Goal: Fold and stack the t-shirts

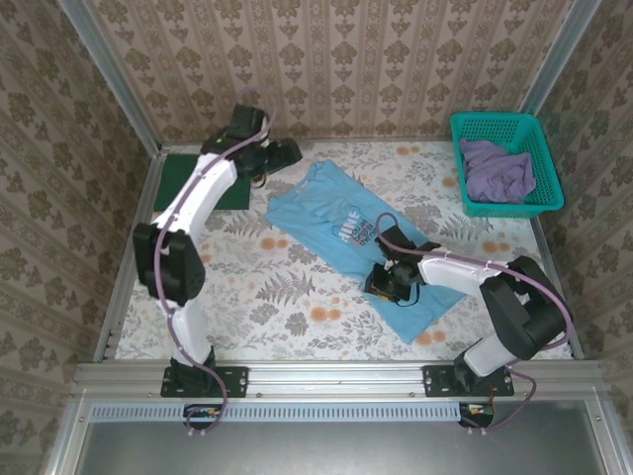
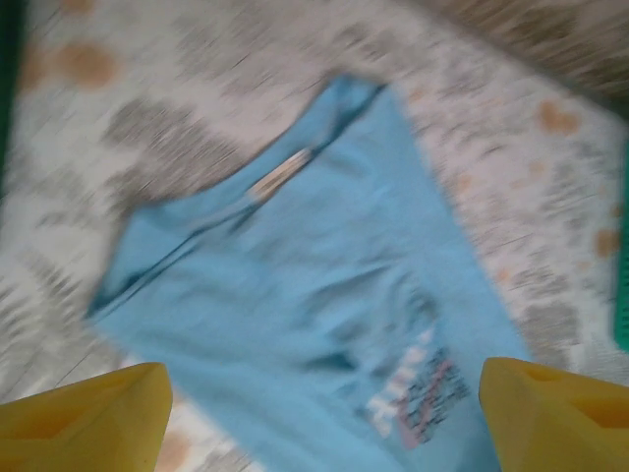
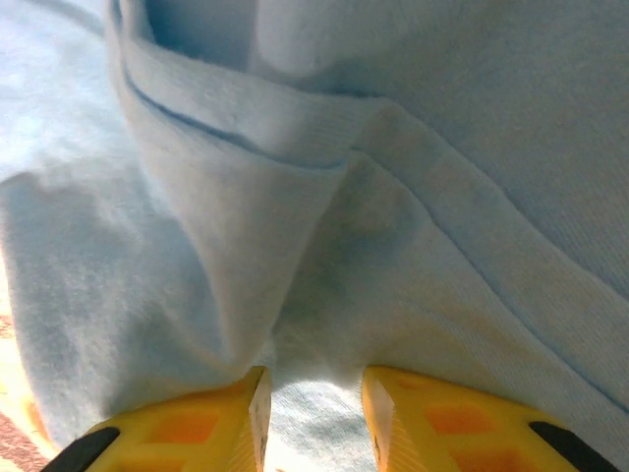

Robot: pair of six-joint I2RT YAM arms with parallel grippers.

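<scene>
From the top camera I saw the light blue t-shirt [image 1: 331, 220] spread flat and slantwise across the middle of the flowered counter [image 1: 247, 292], lettering up. Nothing lay on it but my own right arm. The teal basket [image 1: 465, 127] sat at the far right corner, well apart from the shirt, with the purple t-shirt [image 1: 497, 170] heaped inside it. The dark green t-shirt [image 1: 183, 178] lay flat at the far left, partly covered by the left arm.

The left wrist camera, though blurred, gave me what the overhead could not: the pale label inside the collar. It also showed the dark print lower down the blue t-shirt [image 2: 324, 295]. The left fingers [image 2: 88, 413] stood wide apart at the bottom corners of that view, above the cloth and holding nothing. The right wrist camera sat very close to the blue cloth [image 3: 442, 128], showing a stitched hem and a raised ridge of fabric running down toward the right fingers [image 3: 197, 428]. Those were nearly together, with cloth in the narrow gap. I couldn't tell whether they gripped it.

The left arm reached up the left side to the far edge, its fingers [image 1: 287, 153] just beyond the shirt's collar end. The right arm was folded at the elbow, with its forearm reaching left across the shirt's lower part and its fingers [image 1: 381, 282] down on the cloth.
</scene>
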